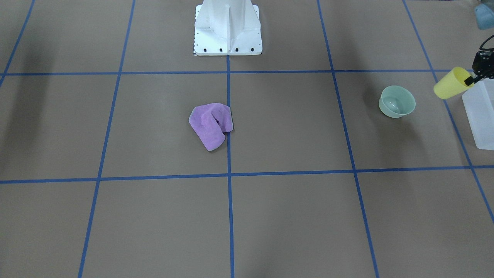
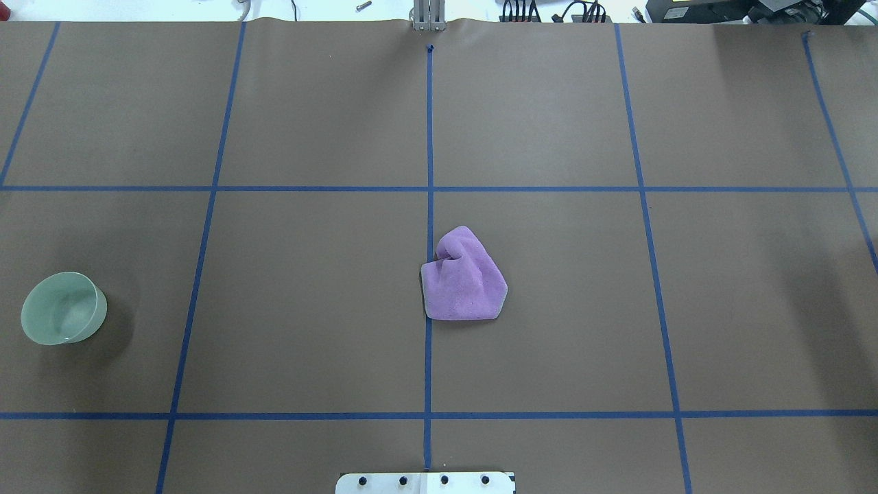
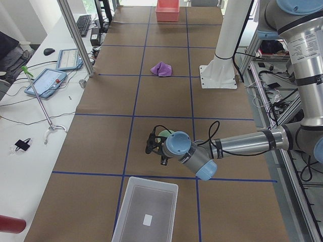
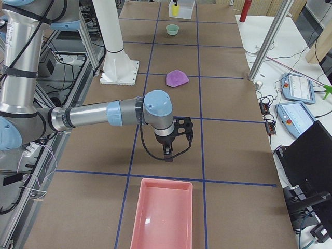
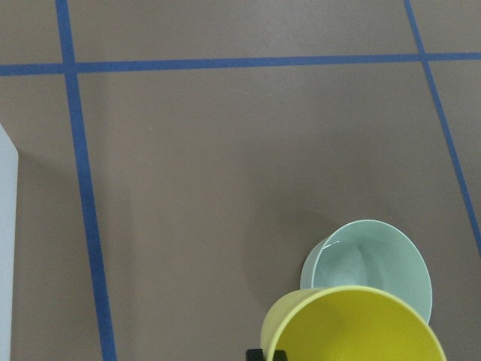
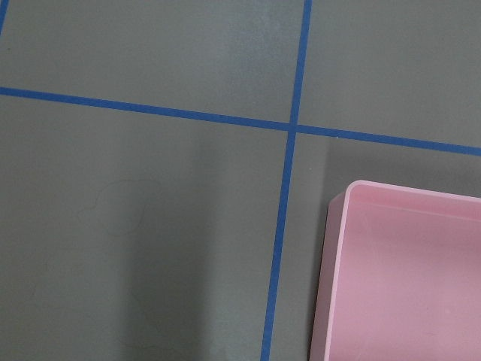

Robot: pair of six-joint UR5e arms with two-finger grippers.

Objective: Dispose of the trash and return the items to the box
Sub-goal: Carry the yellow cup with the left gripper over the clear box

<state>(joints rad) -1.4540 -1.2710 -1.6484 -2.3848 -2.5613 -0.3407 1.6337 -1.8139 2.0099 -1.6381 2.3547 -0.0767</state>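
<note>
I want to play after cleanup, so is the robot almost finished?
Not yet. Done: nothing that I can see; the box looks empty. In hand: the left gripper holds the yellow cup, tilted, right beside the box. Left: dropping that cup in, then the green bowl, which sits on the table. The purple cloth lies mid-table too.

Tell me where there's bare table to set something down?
The squares between the purple cloth and the mint bowl are bare, as is the row across from the robot base. It is crowded by the white tub, where the left end effector holds the yellow cup near the bowl.
</note>
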